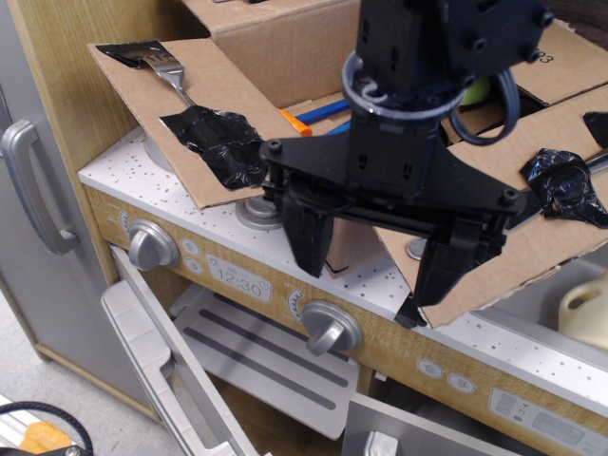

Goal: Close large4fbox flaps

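The end effector (378,249) is seen nearest the camera, its fingers held apart and empty above the front edge of the surface (380,281). The large4fbox (285,43) is set toward the back edge, its flaps (204,109) splayed outward. A flap could be creased or the box pushed back if it is pressed off-centre. A taped fork (171,71) may be snagged. The open oven door (166,370) is left below.

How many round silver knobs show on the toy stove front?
2: one knob at left beside the 12:30 clock, another knob right of it, below the gripper. More may be hidden off-frame.
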Robot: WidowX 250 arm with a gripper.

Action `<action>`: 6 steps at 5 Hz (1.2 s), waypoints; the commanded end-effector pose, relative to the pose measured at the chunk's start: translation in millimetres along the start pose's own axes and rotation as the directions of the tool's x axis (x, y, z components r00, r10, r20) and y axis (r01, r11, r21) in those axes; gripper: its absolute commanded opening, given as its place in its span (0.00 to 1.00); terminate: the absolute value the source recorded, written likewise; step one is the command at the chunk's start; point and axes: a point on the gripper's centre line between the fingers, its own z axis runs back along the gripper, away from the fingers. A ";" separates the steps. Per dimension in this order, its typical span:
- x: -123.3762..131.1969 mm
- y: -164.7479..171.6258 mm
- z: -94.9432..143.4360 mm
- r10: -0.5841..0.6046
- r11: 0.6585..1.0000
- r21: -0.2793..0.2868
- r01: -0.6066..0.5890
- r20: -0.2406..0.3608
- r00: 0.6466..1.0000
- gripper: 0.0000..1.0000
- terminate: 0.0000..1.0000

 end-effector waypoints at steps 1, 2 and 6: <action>0.0 0.0 0.0 0.000 1.000 0.000 0.000 0.000 1.000 1.00 0.00; -14.1 6.4 -14.3 0.001 1.000 -0.006 -0.001 0.053 0.999 1.00 0.00; 13.0 47.0 -54.9 -0.124 0.992 0.000 0.129 0.285 0.951 1.00 0.00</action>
